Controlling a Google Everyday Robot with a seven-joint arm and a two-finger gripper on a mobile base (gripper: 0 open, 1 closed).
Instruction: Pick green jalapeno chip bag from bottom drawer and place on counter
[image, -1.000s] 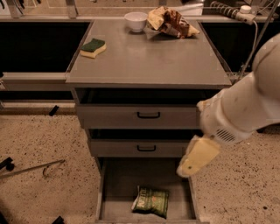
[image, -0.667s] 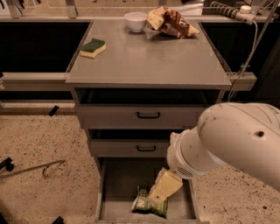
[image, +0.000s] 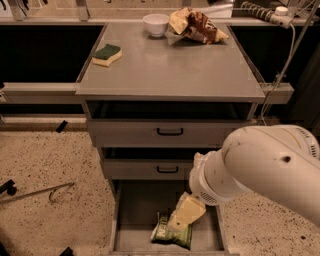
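The green jalapeno chip bag (image: 166, 235) lies flat near the front of the open bottom drawer (image: 134, 210). My gripper (image: 184, 214), cream-coloured, reaches down into the drawer from the right. Its tip is over the bag's upper right part and hides that corner. I cannot tell whether it touches the bag. The big white arm (image: 265, 170) fills the lower right of the view. The grey counter (image: 170, 67) is the cabinet's flat top.
On the counter are a green-and-yellow sponge (image: 106, 54), a white bowl (image: 155, 24) and a brown-and-cream snack bag (image: 196, 26). Two shallower drawers with black handles (image: 170, 132) sit partly open above the bottom drawer. A metal hook (image: 50, 191) lies on the speckled floor at left.
My arm has swung left and down into the bottom drawer. The gripper went from beside the middle drawer to right over the green bag. The bag has not moved.
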